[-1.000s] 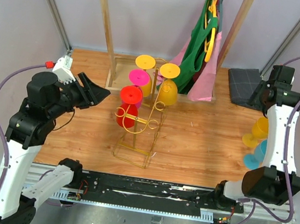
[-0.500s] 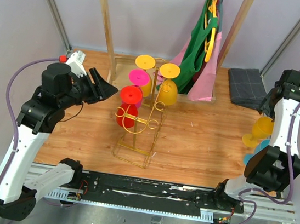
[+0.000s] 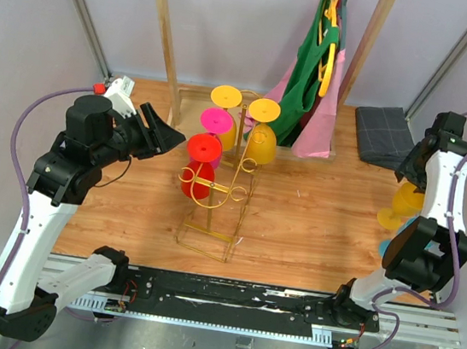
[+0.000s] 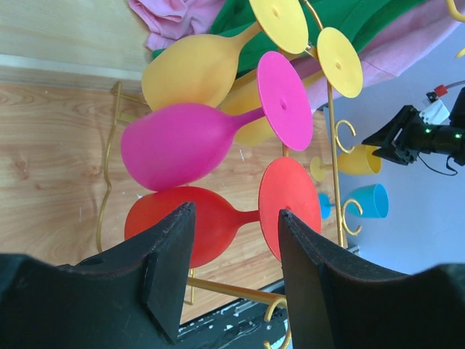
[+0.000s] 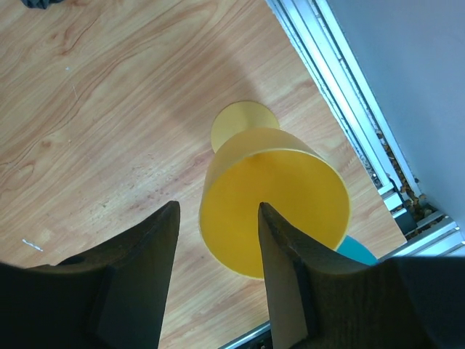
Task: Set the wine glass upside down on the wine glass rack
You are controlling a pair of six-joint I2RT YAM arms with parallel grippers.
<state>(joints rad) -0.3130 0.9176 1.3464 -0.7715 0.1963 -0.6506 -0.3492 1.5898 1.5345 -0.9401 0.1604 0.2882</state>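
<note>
Moved: left arm has swung in toward the rack since a second ago, its tool now closer to the hung glasses; right arm has folded tighter at the right edge; rack and all glasses lie as they did
Table (image 3: 315, 211): wood top; carries everything below
Rail (image 3: 161, 36): tall wooden frame at the far side, behind the rack
Clothes (image 3: 310, 81): green and pink pieces hanging from the rail on a yellow hanger, right of the rack
Rack (image 3: 233, 193): gold wire stand near the table's middle; central post, curled arms, rectangular base
Cloth (image 3: 381, 134): dark grey, folded, far right corner
Hung glasses: four on the rack, bases up; two yellow (image 3: 264, 110) farthest, pink (image 3: 215, 121) next, red (image 3: 204, 148) nearest
Glass (image 5: 272, 211): yellow; stands upright, mouth up, on the table near the right edge, well apart from the rack; not yet on it
Blue glass (image 5: 356, 249): just beside the glass on its near side; mostly hidden by the right arm
Left tool (image 4: 236, 214): released, fingers spread with nothing between them; in the air just left of the red and pink glasses, pointing at them
Right tool (image 5: 214, 218): released; hangs above the glass, fingers apart over its rim; not gripping it
</note>
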